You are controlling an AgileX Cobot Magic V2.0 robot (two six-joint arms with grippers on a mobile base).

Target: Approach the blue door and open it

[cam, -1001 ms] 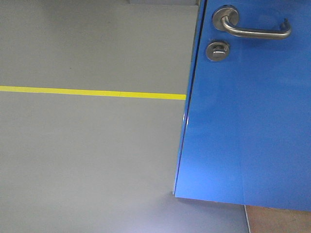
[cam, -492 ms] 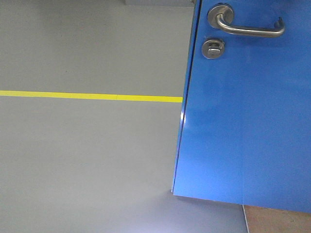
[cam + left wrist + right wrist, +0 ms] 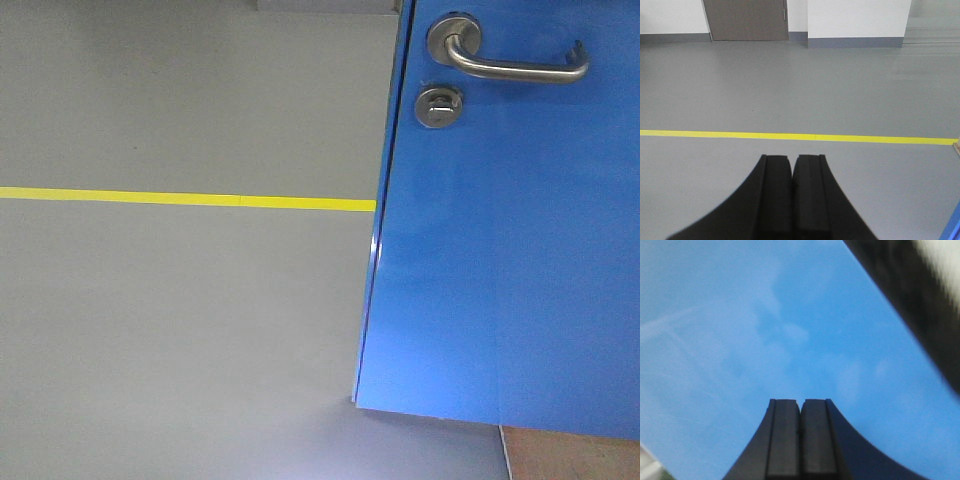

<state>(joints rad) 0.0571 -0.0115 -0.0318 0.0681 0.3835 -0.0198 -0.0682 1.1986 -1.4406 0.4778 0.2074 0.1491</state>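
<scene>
While both pinched empty, right gripper (image 3: 800, 402) faces blue door (image 3: 765, 330); left gripper (image 3: 792, 159) faces floor (image 3: 790, 90).

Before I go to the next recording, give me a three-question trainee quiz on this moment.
1. True or false: the left gripper is shut with nothing between its pads.
2. Multiple choice: what fills the view ahead of the right gripper? A) grey floor B) the blue door C) a white wall
3. Fill in: on the blue door, the round thumb-turn sits directly ___ the lever handle.

Key: 1 true; 2 B; 3 below.
</scene>
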